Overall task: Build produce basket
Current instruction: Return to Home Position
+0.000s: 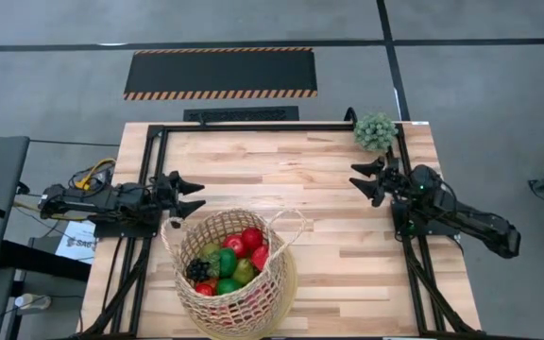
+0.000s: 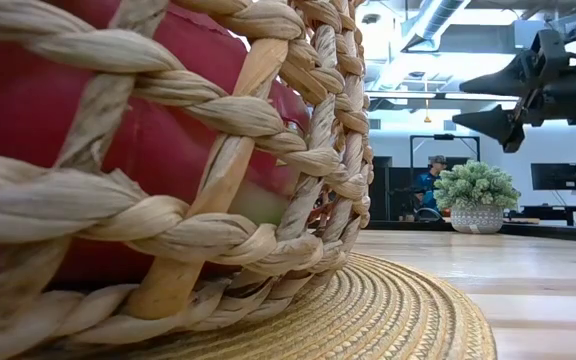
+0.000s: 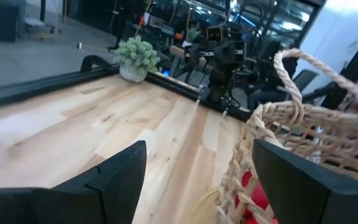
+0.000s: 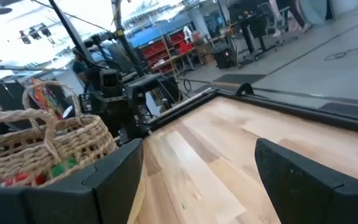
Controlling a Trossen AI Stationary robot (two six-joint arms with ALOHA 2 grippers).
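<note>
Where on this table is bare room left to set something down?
Bare wood spans the middle of the table, between the left hand and right hand, and right of the basket. Crowded: the basket's near-left corner and the potted plant corner.

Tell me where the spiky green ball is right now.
In the high view the spiky green ball sits at the table's far right corner, just beyond the right gripper, well apart from the basket.

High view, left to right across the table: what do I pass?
Left gripper → basket → right gripper. The spiky green ball overlaps the right gripper sideways, so it is left out.
</note>
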